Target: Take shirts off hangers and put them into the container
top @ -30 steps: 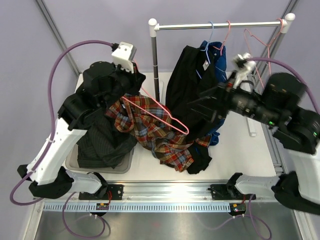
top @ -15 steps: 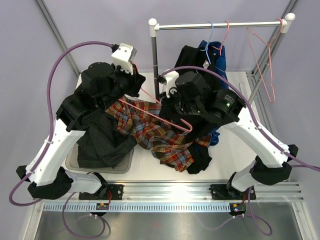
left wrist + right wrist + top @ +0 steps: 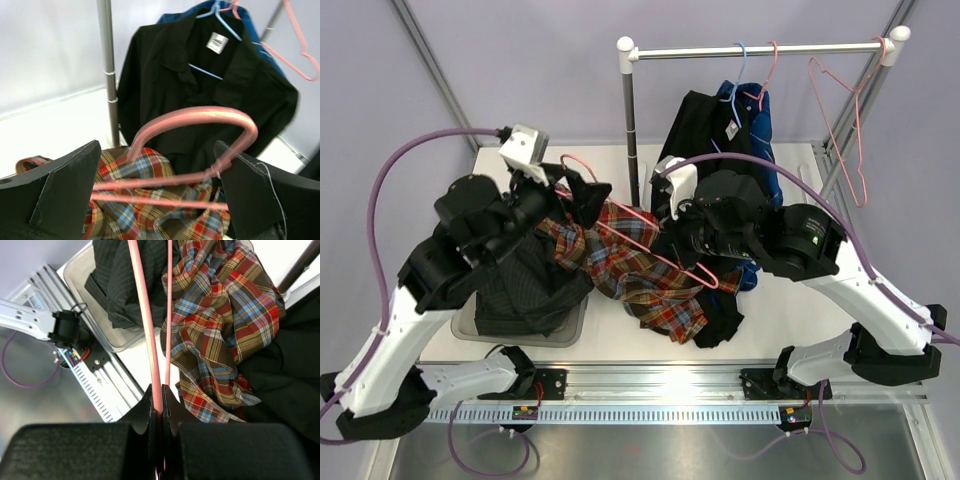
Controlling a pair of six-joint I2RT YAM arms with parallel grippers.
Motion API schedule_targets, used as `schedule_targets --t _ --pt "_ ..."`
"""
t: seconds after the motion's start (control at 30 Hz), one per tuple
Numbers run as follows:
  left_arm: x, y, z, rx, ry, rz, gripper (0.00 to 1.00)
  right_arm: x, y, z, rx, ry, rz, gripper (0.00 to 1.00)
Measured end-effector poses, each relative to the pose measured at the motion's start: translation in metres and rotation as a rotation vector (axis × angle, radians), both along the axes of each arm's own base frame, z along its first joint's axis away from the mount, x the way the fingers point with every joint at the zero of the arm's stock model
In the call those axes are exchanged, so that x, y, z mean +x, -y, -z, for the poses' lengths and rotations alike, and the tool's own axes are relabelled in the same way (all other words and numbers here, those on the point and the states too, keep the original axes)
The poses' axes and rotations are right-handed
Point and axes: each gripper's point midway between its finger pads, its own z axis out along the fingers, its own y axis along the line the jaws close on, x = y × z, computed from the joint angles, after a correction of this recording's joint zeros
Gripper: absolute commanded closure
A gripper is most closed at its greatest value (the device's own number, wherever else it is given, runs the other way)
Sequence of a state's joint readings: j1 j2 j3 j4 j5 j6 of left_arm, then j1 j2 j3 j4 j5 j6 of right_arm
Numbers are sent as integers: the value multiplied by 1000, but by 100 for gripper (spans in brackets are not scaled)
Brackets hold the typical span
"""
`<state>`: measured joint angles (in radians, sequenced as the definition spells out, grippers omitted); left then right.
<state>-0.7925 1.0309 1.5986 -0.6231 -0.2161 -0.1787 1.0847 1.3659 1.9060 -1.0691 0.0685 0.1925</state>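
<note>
A pink hanger (image 3: pixel 640 225) lies slanted over the plaid shirt (image 3: pixel 635 275), which is heaped on the table. My right gripper (image 3: pixel 160 407) is shut on the hanger's wire (image 3: pixel 145 320) near its lower corner. My left gripper (image 3: pixel 160 195) stands open, its fingers (image 3: pixel 65 185) on either side of the hanger's hook (image 3: pixel 190 120) without touching it. The pinstriped shirt (image 3: pixel 520 290) fills the grey container (image 3: pixel 468 328) at the left. On the rail hang the black shirt (image 3: pixel 695 150), which is on a blue hanger (image 3: pixel 220 17), and behind it the blue shirt (image 3: pixel 762 120).
The rail stand's post (image 3: pixel 630 130) rises just behind the plaid shirt, between the two arms. An empty pink hanger (image 3: pixel 840 110) dangles at the rail's right end. The aluminium base rail (image 3: pixel 650 385) runs along the table's near edge.
My left gripper opened and let go of the pink hanger, and that arm drew back to the left. My right gripper closed on the hanger's wire.
</note>
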Motion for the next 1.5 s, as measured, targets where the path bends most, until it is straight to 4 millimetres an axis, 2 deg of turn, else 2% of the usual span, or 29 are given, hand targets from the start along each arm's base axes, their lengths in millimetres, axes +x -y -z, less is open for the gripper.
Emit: schedule_targets --t 0.07,0.13,0.23,0.33,0.5,0.53,0.6,0.7,0.77,0.9,0.93,1.0,1.1,1.2,1.3,1.5 --pt "-11 -4 4 -22 4 26 1 -1 4 2 -21 6 9 100" --pt "-19 -16 14 -8 -1 16 1 11 22 -1 -40 27 108 100" --pt "-32 -38 27 -15 7 -15 1 22 58 -26 -6 84 241 100" --pt "-46 -51 21 -53 47 -11 1 14 81 -53 80 124 274 100" --pt "-54 -45 -19 -123 125 47 1 11 100 -65 121 145 320 100" --pt "-54 -41 -21 -126 128 64 1 11 102 -65 120 146 329 100" --pt "-48 -29 -14 -109 108 89 1 13 108 -67 109 152 354 100" --pt "-30 -6 31 -46 16 107 1 18 120 -81 100 177 414 100" --pt "-16 9 85 33 -96 102 1 20 135 -103 132 212 468 100" --pt "2 27 190 207 -318 61 1 21 178 -165 319 312 623 100" --pt "3 28 212 250 -365 47 1 19 189 -170 343 321 651 100" --pt "4 32 242 310 -427 30 1 13 211 -171 365 326 694 100" --pt "5 37 255 326 -461 19 1 6 236 -170 396 325 756 100" --pt "9 45 260 312 -475 13 1 5 248 -160 394 314 810 100" --pt "13 50 275 323 -517 0 1 6 249 -144 368 290 832 100" --pt "12 54 303 349 -587 -19 1 5 247 -90 271 219 853 100"
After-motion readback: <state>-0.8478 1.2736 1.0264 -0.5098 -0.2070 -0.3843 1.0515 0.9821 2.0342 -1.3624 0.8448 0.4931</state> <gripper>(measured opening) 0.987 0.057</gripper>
